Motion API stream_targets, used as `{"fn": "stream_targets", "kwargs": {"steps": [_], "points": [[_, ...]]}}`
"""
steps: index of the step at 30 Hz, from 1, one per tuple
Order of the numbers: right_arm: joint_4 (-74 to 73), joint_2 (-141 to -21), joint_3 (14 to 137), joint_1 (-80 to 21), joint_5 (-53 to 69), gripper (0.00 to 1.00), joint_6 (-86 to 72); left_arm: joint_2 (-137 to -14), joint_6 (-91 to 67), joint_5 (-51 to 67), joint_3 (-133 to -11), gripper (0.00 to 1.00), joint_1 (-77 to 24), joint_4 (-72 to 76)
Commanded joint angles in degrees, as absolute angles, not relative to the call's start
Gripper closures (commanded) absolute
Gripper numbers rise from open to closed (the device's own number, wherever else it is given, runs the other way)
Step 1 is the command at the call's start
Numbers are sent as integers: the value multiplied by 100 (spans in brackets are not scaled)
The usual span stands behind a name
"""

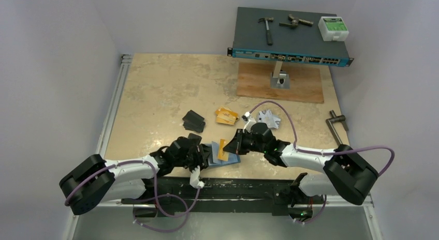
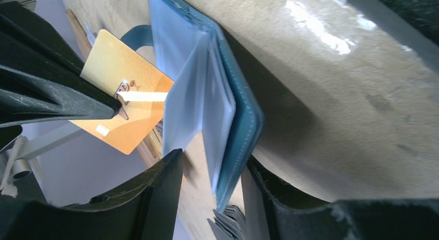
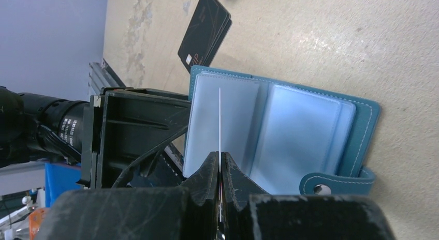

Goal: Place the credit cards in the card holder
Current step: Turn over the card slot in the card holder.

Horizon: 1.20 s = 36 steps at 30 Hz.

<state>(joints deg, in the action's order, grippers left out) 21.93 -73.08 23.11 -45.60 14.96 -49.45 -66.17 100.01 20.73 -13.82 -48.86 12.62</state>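
Note:
The teal card holder [image 1: 231, 160] lies open near the table's front edge, its pale pockets facing up [image 3: 290, 131]. My right gripper [image 1: 237, 143] is shut on an orange-gold card [image 1: 223, 149], held on edge just over the left pocket; the card shows as a thin line in the right wrist view [image 3: 220, 116]. My left gripper [image 1: 203, 156] is open, with its jaws on either side of the holder's left edge [image 2: 233, 105]. One finger [image 2: 160, 193] touches a pale page. The left wrist view shows the orange card [image 2: 124, 90] beside that page.
A black card stack [image 1: 194, 121], an orange-gold stack [image 1: 227, 116] and a silver-white stack [image 1: 269, 118] lie behind the holder. A network switch [image 1: 290, 35] carrying a hammer and tools stands on a wooden board at the back right. A metal clamp [image 1: 336, 121] lies at the right.

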Motion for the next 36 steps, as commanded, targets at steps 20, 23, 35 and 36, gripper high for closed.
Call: {"fn": "stream_targets", "kwargs": {"steps": [20, 23, 35, 36], "points": [[3076, -8084, 2377, -4730, 1656, 100, -5133, -6141, 7738, 574, -1605, 54, -4781, 755], [3114, -8150, 2390, -4737, 1693, 100, -5129, -6244, 7146, 270, -1860, 54, -4777, 612], [3047, -8019, 2299, -4728, 1704, 100, -5115, -6871, 2334, 1023, -4583, 50, -3957, -3690], [3037, -7997, 2290, -4729, 1705, 100, -5115, -7028, 1984, 1166, -4779, 49, -3895, -3991]]}}
